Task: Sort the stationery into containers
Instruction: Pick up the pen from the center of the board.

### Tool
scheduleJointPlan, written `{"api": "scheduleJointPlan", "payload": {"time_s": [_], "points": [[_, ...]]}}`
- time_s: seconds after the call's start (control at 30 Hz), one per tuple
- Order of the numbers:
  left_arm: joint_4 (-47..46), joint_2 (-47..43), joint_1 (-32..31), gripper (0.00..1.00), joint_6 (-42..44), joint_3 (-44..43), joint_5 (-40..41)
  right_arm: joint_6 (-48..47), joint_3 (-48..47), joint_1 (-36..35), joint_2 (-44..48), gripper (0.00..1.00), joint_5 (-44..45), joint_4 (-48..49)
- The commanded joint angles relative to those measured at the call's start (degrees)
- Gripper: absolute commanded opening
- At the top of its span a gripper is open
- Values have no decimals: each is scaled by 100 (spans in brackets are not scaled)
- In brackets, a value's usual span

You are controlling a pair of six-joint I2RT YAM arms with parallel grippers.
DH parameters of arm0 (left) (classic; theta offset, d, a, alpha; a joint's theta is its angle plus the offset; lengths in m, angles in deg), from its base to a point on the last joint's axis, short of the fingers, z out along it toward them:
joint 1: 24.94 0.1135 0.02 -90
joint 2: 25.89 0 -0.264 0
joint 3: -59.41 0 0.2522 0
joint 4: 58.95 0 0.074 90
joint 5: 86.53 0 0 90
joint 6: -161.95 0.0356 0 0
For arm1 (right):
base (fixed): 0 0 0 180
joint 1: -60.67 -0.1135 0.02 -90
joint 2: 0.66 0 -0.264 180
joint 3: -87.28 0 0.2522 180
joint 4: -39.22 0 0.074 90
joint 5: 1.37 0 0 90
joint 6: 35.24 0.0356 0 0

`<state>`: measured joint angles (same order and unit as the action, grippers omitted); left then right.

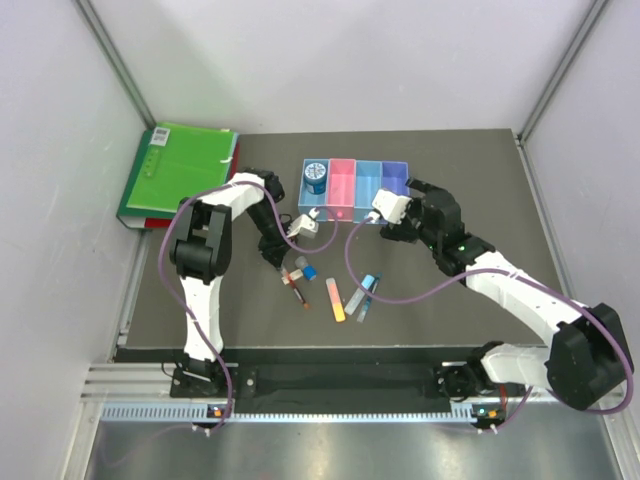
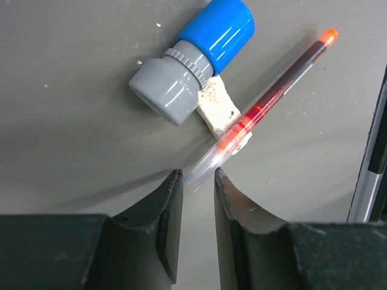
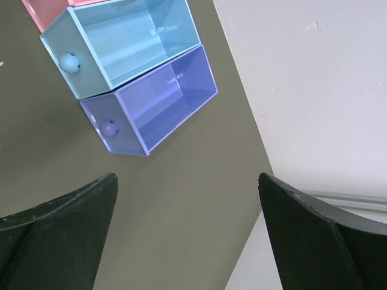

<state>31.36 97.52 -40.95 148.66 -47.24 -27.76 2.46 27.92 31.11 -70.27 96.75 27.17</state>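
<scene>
left gripper (image 2: 196, 180) nearly together around clear end of red pen (image 2: 272, 90), grip unclear, right gripper (image 3: 187, 181) wide apart, purple bin (image 3: 115, 130) at 11 o'clock

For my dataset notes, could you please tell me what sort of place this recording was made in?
Most likely a lab robot cell: plain white walls enclosing a dark tabletop, two arms bolted to a metal rail, and stationery bins staged for sorting.

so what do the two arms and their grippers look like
The left arm and right arm have white links and black joints, each trailed by a looping purple cable. The left gripper and right gripper each have two black, curved fingers with scuffed edges.
</scene>
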Motion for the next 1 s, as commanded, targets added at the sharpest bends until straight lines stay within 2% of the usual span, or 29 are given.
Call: {"api": "scheduleJointPlan", "payload": {"time_s": [0.0,0.73,0.97], "points": [[984,-327,-60,0,125,-142,-174,-53,17,21,202,100,76,294],[993,-915,-60,0,-112,-696,-253,-141,227,29,307,100,128,417],[984,-1100,-60,0,-165,-1117,-288,-132,315,56,325,100,364,706]]}}
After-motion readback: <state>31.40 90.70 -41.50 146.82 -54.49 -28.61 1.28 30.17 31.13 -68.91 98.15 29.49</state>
